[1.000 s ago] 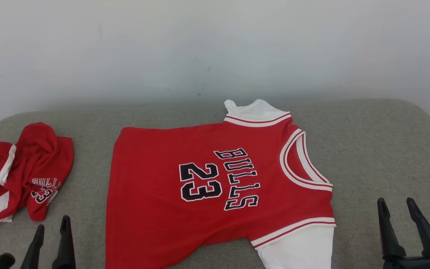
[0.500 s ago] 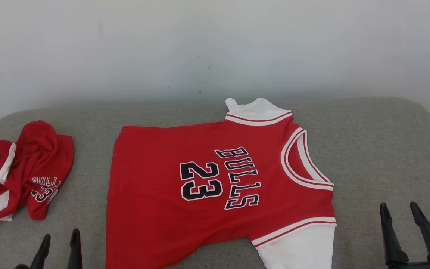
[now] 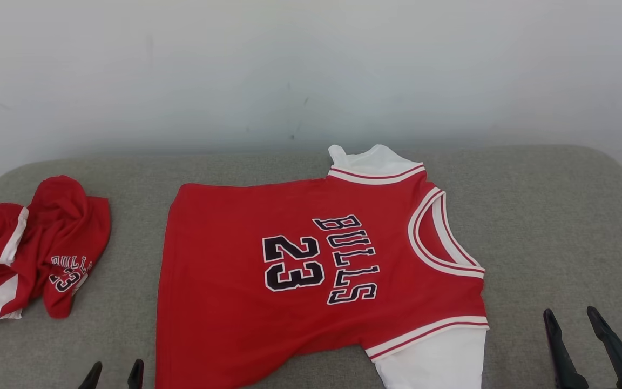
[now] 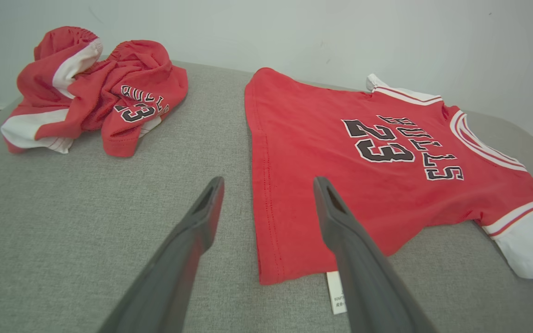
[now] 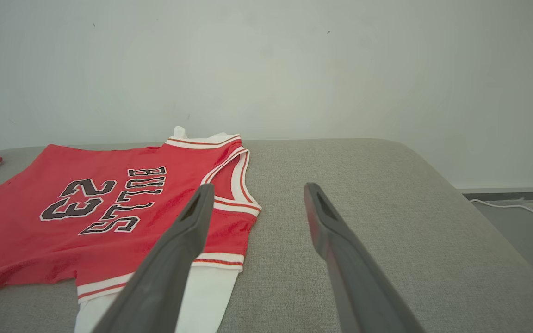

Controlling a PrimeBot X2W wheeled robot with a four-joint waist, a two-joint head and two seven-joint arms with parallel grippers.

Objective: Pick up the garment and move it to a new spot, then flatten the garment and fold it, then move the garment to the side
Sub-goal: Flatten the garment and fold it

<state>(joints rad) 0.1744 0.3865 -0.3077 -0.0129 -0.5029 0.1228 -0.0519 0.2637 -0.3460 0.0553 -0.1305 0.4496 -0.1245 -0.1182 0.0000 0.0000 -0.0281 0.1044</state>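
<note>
The red cloth jersey with white sleeves and black "BULLS 23" lettering [image 3: 219, 243] lay flat at the centre of the grey fabric cushion [image 3: 548, 216]. A crumpled red-and-white garment [image 3: 41, 243] lay at the left. The left gripper [image 3: 115, 367] and right gripper [image 3: 569, 313] stood near, jaws wide, empty.

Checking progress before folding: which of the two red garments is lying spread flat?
The middle jersey, white-sleeved, lies flat; the garment at the left is a crumpled heap.
</note>
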